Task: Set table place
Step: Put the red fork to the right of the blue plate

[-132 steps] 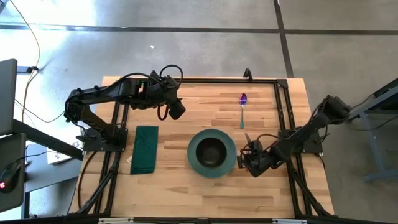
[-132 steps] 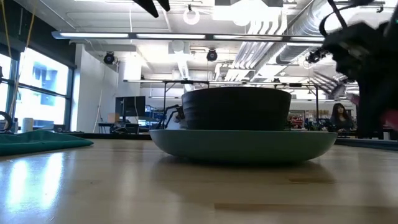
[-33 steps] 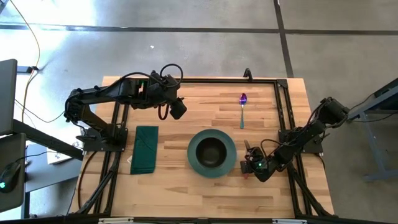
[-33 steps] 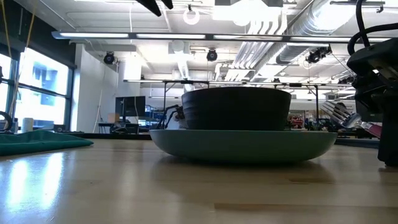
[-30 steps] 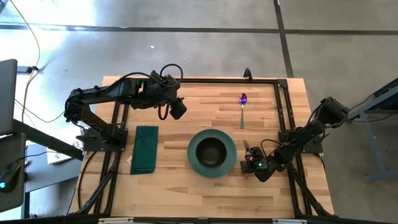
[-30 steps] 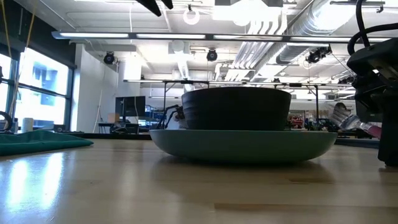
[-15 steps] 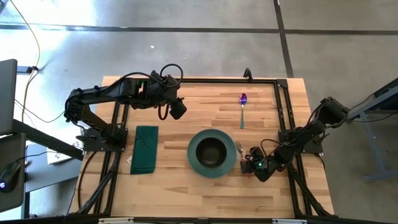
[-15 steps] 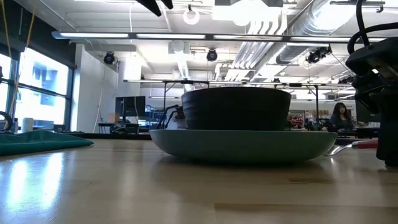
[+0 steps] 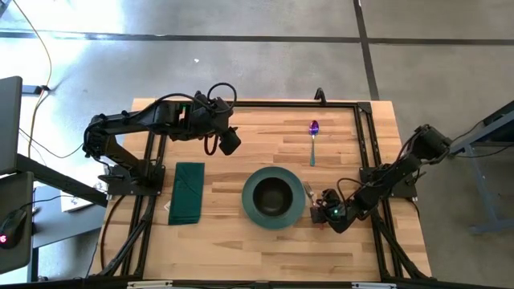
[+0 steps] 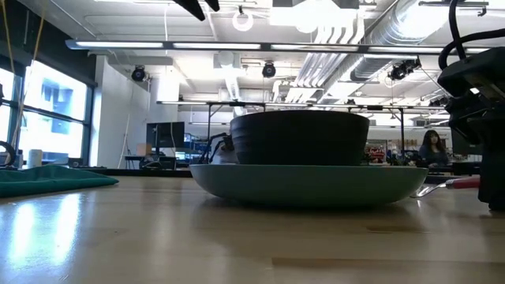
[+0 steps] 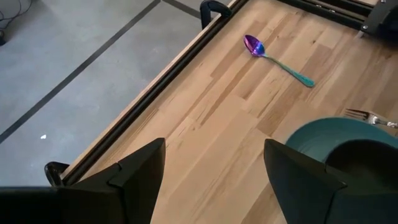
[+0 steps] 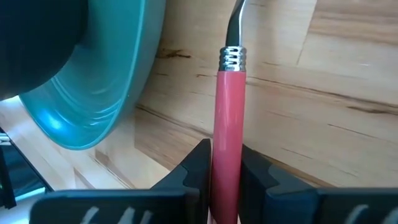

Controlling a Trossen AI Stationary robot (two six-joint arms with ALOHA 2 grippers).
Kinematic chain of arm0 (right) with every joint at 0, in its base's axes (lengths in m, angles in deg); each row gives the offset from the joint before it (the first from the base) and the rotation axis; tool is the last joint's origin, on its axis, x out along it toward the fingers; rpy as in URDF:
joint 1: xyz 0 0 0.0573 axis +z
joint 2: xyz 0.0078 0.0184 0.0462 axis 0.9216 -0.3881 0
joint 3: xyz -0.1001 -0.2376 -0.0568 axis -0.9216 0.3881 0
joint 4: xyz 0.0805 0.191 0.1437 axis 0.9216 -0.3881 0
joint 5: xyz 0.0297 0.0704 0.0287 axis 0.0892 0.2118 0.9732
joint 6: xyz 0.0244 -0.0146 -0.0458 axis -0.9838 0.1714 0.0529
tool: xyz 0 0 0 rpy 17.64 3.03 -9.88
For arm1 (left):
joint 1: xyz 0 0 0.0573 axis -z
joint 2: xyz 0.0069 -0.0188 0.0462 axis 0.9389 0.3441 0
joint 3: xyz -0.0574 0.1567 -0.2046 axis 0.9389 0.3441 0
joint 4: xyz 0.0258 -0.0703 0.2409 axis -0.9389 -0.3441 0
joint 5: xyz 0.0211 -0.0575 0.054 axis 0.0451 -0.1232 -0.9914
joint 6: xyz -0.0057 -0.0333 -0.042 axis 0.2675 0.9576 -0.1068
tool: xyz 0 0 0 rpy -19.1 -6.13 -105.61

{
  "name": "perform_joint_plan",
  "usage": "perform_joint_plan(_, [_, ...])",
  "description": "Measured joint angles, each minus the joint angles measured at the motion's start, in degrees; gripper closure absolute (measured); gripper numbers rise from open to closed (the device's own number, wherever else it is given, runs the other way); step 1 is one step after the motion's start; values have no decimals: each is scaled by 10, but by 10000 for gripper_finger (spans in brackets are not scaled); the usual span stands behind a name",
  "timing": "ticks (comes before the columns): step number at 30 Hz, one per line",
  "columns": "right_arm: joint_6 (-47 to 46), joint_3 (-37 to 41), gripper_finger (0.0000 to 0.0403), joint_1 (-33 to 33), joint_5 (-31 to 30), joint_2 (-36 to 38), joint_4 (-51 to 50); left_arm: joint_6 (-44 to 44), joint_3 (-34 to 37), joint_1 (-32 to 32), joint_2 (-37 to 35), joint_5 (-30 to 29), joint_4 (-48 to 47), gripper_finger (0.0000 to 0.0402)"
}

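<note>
A teal plate (image 9: 250, 210) with a dark bowl (image 9: 273, 195) in it stands mid-table on the light wood table (image 9: 241, 241). A folded green napkin (image 9: 187, 193) lies flat to the plate's left. A purple-and-teal spoon (image 9: 313, 140) lies at the far right. My right gripper (image 9: 325, 213) is low, right of the plate, shut on a fork (image 10: 442, 188) with a red handle. My left gripper (image 9: 229, 140) hangs open and empty above the table's far left part; its own view (image 11: 214, 180) shows both fingers apart. My right gripper pinches the fork's red handle (image 12: 227, 143) between its two fingers (image 12: 196, 171). The fingers come low from the table's right side and lie along the handle. The fork lies almost level at the tabletop, its tines (image 9: 309, 191) beside the plate's right rim.
A black rail frame (image 9: 365, 144) runs around the tabletop. Bare wood lies between the napkin and the plate and along the near edge. A person (image 10: 432, 146) shows far off in the room behind.
My right gripper has tipped the fork down. Its tine end, which stood raised beside the bowl, has come down to the tabletop by the plate's right rim. The gripper stays shut on the handle.
</note>
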Motion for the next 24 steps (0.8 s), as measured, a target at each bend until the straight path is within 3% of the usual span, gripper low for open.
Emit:
perform_joint_plan(14, [49, -1, 354, -7, 10, 11, -15, 0, 0, 0, 0, 0, 0, 142])
perform_joint_plan(24, [111, -1, 354, -47, 66, 12, -14, 0, 0, 0, 0, 0, 0, 142])
